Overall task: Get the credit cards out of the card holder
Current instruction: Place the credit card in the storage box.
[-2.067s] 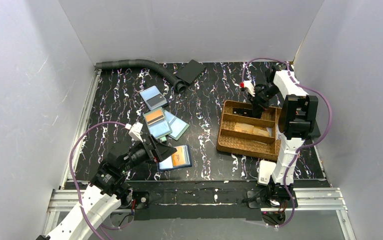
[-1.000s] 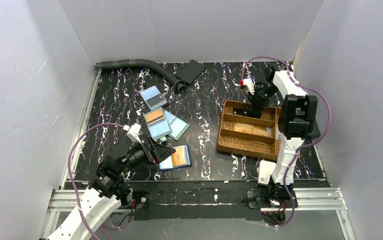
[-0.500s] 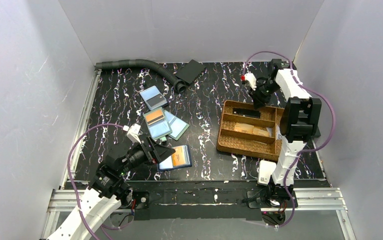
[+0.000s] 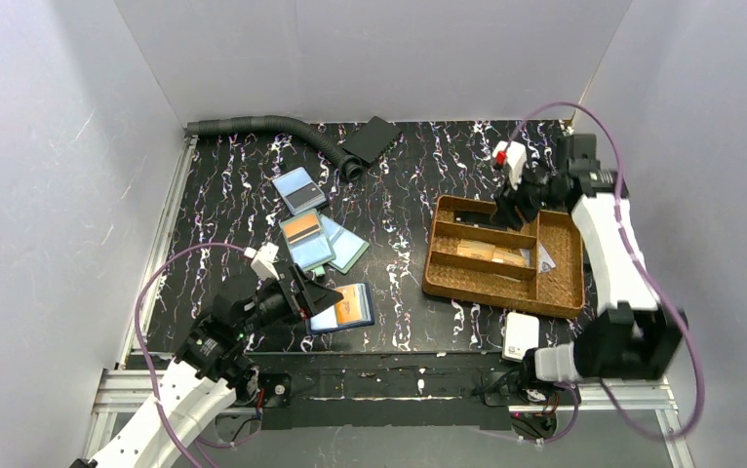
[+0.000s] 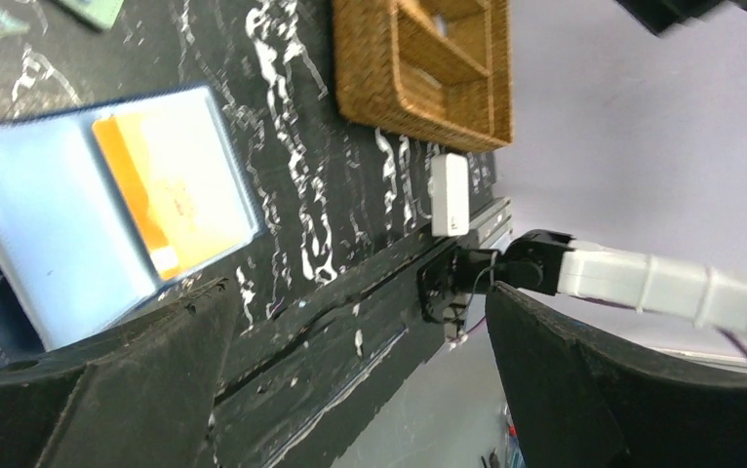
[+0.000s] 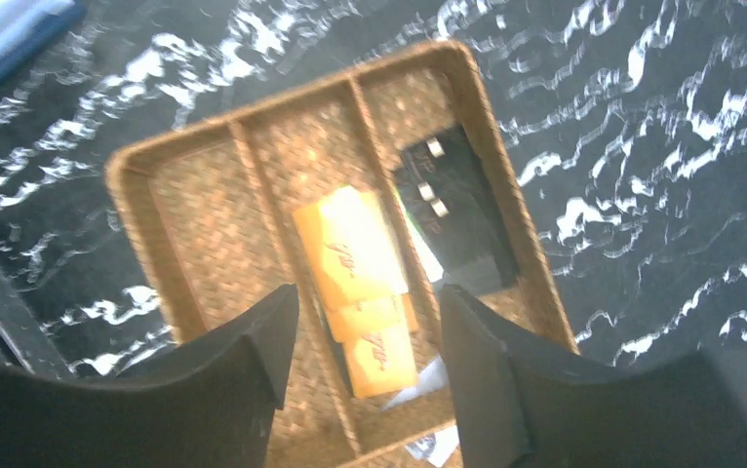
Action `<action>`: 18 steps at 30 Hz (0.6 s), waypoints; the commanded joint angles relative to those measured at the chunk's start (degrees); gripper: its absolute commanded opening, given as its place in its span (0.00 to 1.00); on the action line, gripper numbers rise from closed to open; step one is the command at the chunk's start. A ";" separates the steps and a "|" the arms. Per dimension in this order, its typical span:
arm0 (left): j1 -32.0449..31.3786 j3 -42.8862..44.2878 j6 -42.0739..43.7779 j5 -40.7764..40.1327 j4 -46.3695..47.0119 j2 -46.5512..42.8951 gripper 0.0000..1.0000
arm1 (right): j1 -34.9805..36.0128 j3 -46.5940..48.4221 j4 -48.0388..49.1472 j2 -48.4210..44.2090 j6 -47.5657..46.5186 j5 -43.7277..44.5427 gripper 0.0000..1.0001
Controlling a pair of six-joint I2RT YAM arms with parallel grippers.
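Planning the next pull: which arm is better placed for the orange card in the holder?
Left. The left gripper, open, sits right beside the card holder with the orange card; the right gripper hangs over the tray, far off.

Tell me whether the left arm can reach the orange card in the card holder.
Probably yes: the left gripper hangs open beside the card holder, with nothing between it and the orange card.
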 commanded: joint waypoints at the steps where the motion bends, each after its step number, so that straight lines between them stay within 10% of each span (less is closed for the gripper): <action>1: 0.28 4.58 1.58 2.01 -6.43 5.53 0.98 | 0.23 -11.67 15.80 -13.70 13.29 -15.13 0.72; 18: 0.20 0.78 -2.32 3.31 0.82 7.66 0.97 | 0.23 -33.11 31.88 -24.34 25.20 -30.03 0.90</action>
